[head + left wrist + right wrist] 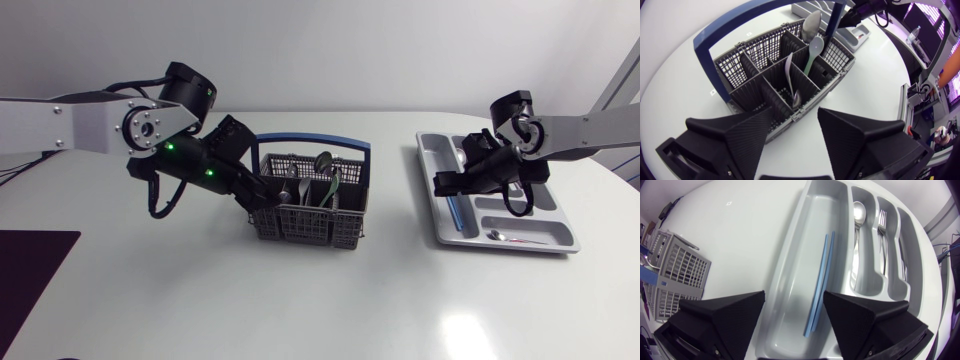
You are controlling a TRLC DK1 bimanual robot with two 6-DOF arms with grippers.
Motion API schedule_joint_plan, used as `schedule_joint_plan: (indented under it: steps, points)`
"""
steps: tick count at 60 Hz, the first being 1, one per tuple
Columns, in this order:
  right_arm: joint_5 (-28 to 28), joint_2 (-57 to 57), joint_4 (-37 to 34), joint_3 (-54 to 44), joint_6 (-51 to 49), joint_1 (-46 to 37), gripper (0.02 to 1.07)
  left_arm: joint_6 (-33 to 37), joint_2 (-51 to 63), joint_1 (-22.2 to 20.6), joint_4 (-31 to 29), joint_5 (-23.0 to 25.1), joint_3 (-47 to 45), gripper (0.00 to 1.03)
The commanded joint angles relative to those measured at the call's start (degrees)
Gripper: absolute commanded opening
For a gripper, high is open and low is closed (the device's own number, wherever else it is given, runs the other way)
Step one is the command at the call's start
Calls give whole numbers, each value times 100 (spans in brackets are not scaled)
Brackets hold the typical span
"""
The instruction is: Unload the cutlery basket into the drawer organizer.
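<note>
Head view: cutlery basket (300, 228) is being seen mid-table (330, 300), w/ drawer organizer (500, 213) to its R, well apart. L gripper (266, 194) is being held at basket's L end, at the rim. R gripper (447, 185) is being held over organizer's L side.

L wrist view: L jaws are being held wide apart, nothing betw. them, basket just ahead. Grey spoon (811, 25) & pale spoon (815, 47) are being propped upright in far compartments.

R wrist view: R jaws are being held wide, empty, above organizer's long compartment, where blue chopsticks (822, 275) are being kept. Silver spoon (858, 212) & fork (882, 220) are being kept in neighbouring slots.
</note>
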Motion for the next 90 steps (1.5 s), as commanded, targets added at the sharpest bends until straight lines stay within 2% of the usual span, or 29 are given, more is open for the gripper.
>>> schedule_joint_plan:
  steps: [1,6,15,25,37,42,48,70,78,83,90]
  points:
    - [43,-258,-77,-210,52,79,92,-52,186,-40,42,-2,210,59]
    - [43,-381,-77,-289,44,132,92,-69,274,-76,86,-2,280,55]
    - [34,-610,-77,-404,26,228,92,-96,485,-84,77,7,412,53]
    - [43,-873,-86,-500,26,386,92,-157,696,-93,60,139,588,32]
    - [43,-1032,-95,-597,26,492,92,-157,810,-102,-81,394,684,18]
    - [43,-1111,-113,-641,26,536,92,-166,819,-93,-195,508,728,9]
    - [52,-1207,-130,-703,17,545,92,-201,837,-84,-371,649,816,4]
    - [157,-1533,-192,-914,-36,747,94,-307,819,-14,-1030,1044,1335,4]
    - [183,-1717,-271,-940,-44,861,94,-474,810,109,-1417,1378,1695,4]
    - [183,-1849,-359,-931,-80,914,93,-667,837,302,-1777,1888,2012,4]
    - [166,-2113,-447,-957,-220,1019,94,-711,757,434,-2322,2292,2354,3]
